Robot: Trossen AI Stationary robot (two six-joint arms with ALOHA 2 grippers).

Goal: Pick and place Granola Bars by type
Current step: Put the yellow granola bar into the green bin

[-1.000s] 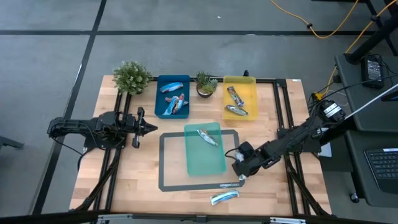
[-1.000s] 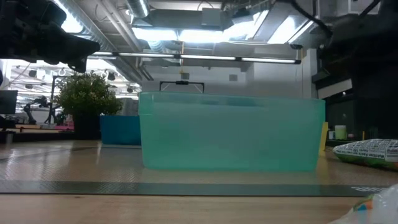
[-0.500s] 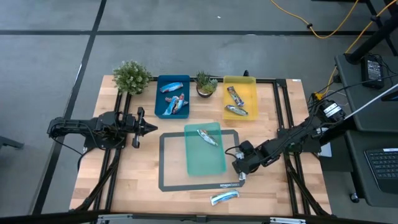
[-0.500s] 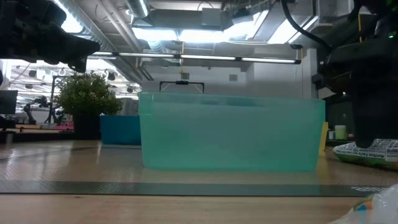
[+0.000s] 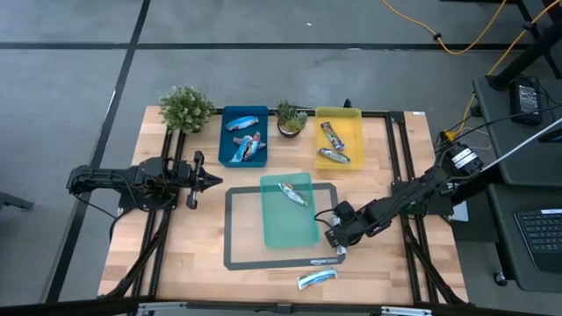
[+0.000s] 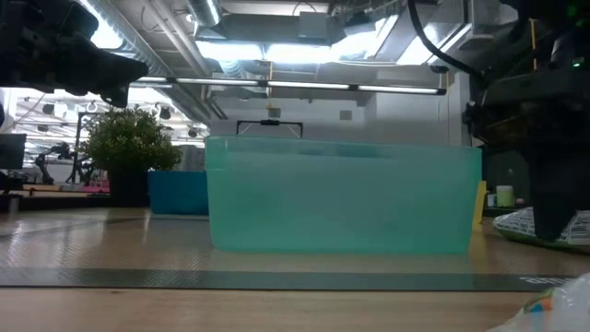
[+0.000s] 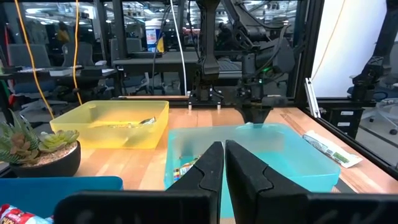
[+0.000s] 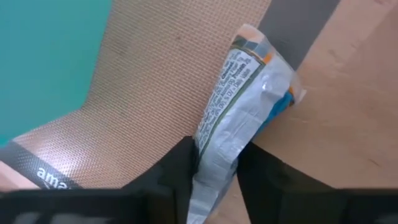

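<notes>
A granola bar in a silvery-white wrapper with orange and blue lies flat across the dark mat's right border, part on the mat and part on the wood. My right gripper stands over it, fingers down, closing on its middle; the low view shows a dark finger standing on the bar. My left gripper waits shut at the table's left, clear of everything. Another bar lies on the wood near the front edge. One bar lies in the teal tray. My right gripper is closing on the granola bar near its middle with its two fingers, one on each long side. The fingers come from above, pointing down, and lie across the bar. The bar still lies flat on the mat's border and the wood.
At the back stand a blue tray and a yellow tray, each holding bars, with a small potted plant between them and a bigger plant at the far left. Bare wood lies left of the mat.
My right gripper has come down over the granola bar at the mat's right border; in the low view its finger now stands on the bar. The bar has stayed in place.
</notes>
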